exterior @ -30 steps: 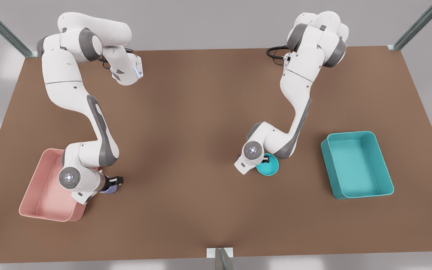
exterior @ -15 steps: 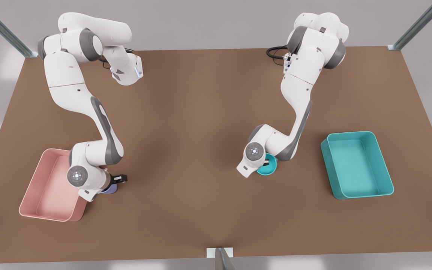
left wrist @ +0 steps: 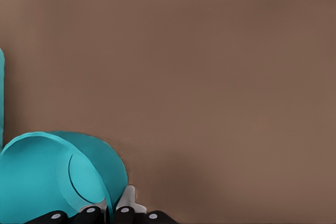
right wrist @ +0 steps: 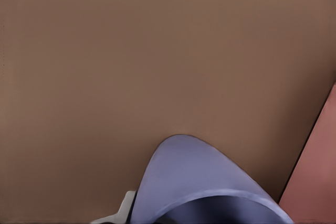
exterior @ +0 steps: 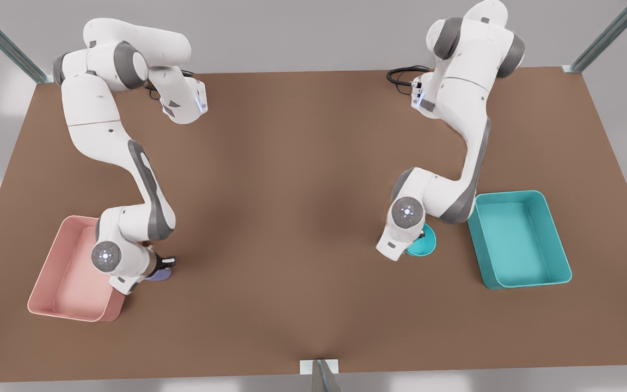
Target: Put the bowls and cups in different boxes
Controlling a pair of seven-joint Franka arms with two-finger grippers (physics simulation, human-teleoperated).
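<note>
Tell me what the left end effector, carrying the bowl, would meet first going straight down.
Probably bare table. The left end effector grips the bowl by its rim, short of the teal box; height is unclear.

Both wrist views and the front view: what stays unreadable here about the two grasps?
- Right gripper: in the front view its wrist covers most of the cup; the right wrist view's edge crops the cup and fingers.
- Left gripper: its wrist hides part of the bowl; the left wrist view crops the bowl, though fingers straddle its rim.
</note>
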